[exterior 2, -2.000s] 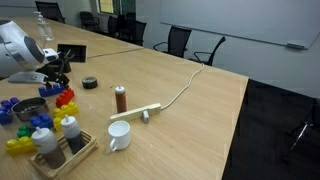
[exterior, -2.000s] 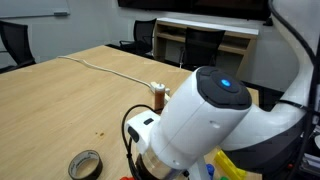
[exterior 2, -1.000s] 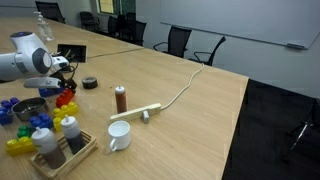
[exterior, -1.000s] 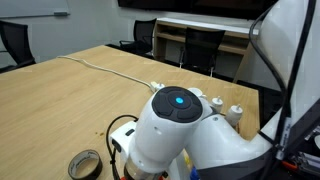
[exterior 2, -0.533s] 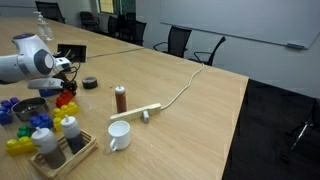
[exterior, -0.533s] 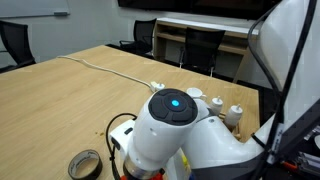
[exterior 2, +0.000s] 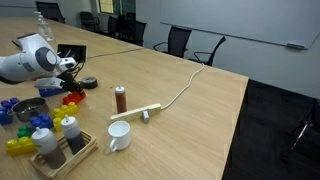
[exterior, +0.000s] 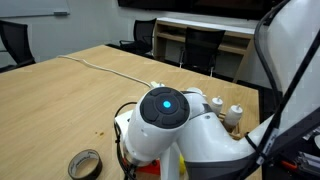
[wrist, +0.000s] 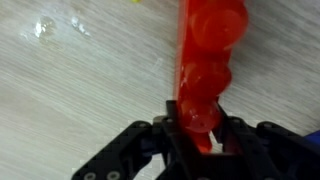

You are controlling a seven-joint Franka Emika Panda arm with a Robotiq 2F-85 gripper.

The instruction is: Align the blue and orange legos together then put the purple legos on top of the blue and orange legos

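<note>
1. Orange lego (wrist: 208, 50) is lying on the desk (wrist: 80, 90) in the wrist view as a studded strip, running from the top edge of the picture down into the jaws.
2. The jaws are clenching its near end, one dark side pressing against each flank of the strip, while its far end is reaching out of the frame.
3. A small clear scrap (wrist: 45, 28) is lying on the wood off to one side, well apart from the strip.
4. In an exterior view the arm (exterior 2: 35, 60) is leaning low over the desk's far end, its dark head pointing down at a single red-orange brick.
5. Blue legos (exterior 2: 8, 107) are sitting near that brick, just beside a metal bowl (exterior 2: 28, 108), and yellow bricks (exterior 2: 18, 145) are lying at the desk's edge.
6. A tray (exterior 2: 62, 158) is carrying two capped bottles between the yellow bricks and a white mug (exterior 2: 118, 135).
7. A brown bottle (exterior 2: 120, 98) is standing upright near a power strip (exterior 2: 140, 113), whose cable (exterior 2: 180, 90) is trailing away across the wood.
8. A tape roll (exterior 2: 90, 83) is lying flat beyond the red-orange brick.
9. In an exterior view the arm's white housing (exterior: 165, 125), with a blue light glowing on it, is filling the foreground and hiding the legos.
</note>
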